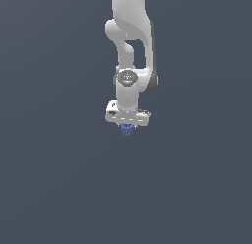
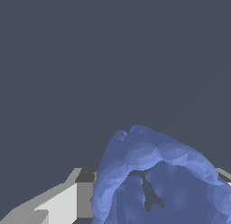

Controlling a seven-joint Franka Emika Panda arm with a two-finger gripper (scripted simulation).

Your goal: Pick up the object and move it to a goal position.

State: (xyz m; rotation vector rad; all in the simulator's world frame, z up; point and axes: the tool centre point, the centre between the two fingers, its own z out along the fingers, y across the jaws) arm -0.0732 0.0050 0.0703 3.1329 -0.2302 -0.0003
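Observation:
The object is a small bright-blue lumpy piece sticking out just below the white gripper in the exterior view, near the picture's middle. The gripper looks shut on it, with the piece between the fingers. In the wrist view the object fills the near corner as a large blue rounded shape with a dark hollow in it. One grey-white finger shows beside it, touching its side. The other finger is mostly hidden behind the blue piece.
The white arm comes down from the top of the exterior view. Around it is only a flat dark grey-blue surface with no other objects in view.

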